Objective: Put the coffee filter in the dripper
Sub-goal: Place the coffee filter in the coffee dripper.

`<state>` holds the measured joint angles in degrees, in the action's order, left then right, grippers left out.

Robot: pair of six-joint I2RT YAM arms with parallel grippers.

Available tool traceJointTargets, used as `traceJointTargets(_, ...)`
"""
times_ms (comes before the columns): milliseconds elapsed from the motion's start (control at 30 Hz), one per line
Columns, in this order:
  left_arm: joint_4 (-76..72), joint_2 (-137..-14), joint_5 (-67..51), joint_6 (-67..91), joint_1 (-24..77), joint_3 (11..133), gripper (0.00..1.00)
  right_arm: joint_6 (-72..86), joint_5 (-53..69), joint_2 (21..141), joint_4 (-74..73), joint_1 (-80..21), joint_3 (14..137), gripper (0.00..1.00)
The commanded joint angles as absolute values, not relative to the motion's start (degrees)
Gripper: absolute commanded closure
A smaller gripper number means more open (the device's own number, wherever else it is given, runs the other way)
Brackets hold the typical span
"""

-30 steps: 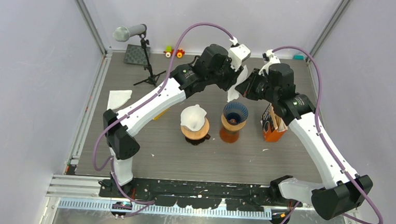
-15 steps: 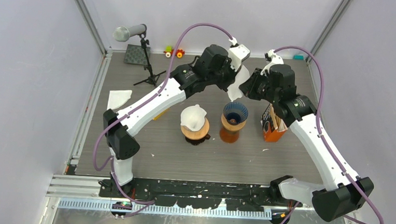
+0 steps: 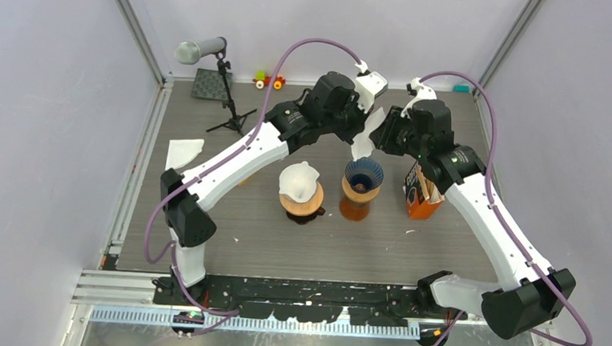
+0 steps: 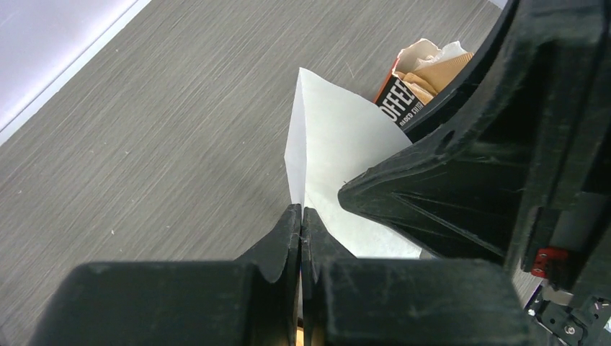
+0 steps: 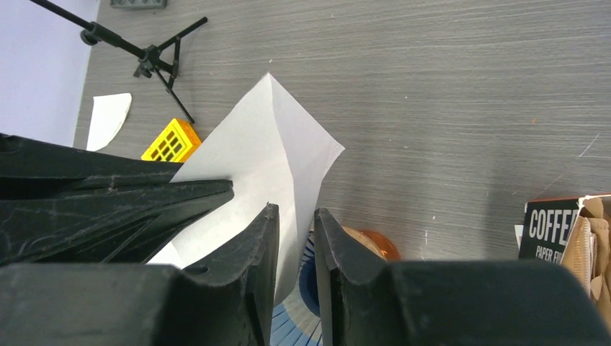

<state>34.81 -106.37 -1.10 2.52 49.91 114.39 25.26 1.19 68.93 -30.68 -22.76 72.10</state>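
- left pincer [image 4: 301,216] pressed together, pinching the white coffee filter [image 4: 339,151] at its lower edge;
- right pincer [image 5: 295,214] slightly spread; the filter's edge sits loose between its 2 fingers;
- filter held in the air, just above and behind the blue dripper [image 3: 364,175] on the tabletop [image 3: 443,245]

A second dripper [image 3: 301,190] and the filter box [image 3: 420,198] flank the blue dripper [image 3: 364,175]; the coffee filter [image 3: 363,140] hangs above its far rim.
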Motion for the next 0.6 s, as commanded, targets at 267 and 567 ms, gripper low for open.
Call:
traceJointTargets(267, 33.8, -103.6, 3.6, 1.0, 50.6, 114.5, 1.0, 22.6, -3.8, 68.9, -30.5, -24.2, 73.8, 0.72)
traceJointTargets(567, 33.6, -102.3, 6.2, 0.3, 50.5, 114.1, 1.0, 21.8, -5.0, 67.8, -30.0, -24.2, 73.2, 0.78)
